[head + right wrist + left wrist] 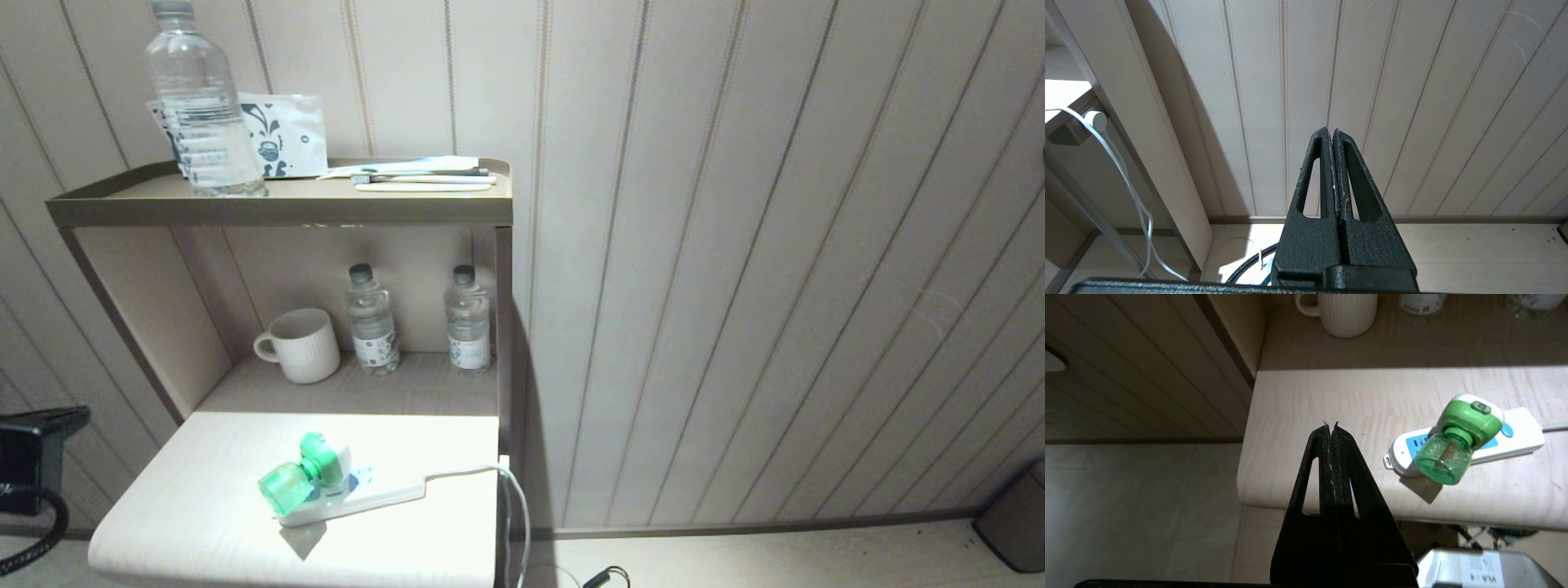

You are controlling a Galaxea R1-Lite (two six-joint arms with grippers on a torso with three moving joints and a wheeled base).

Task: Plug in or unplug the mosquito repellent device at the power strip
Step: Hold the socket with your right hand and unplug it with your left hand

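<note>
The mosquito repellent device (302,474) (1457,441) sits plugged into the white power strip (359,498) (1519,437) on the pale table, its green bottle jutting out over the strip's end. My left gripper (1331,425) is shut and empty, hovering off the table's left side, well apart from the device. At the head view's left edge only a dark part of the left arm (33,457) shows. My right gripper (1330,130) is shut and empty, pointing at the panelled wall, far from the table.
A white mug (300,345) and two small water bottles (371,320) (468,320) stand at the back of the lower shelf. A large bottle (200,102) and packets rest on the top shelf. The strip's white cord (510,490) hangs over the table's right edge.
</note>
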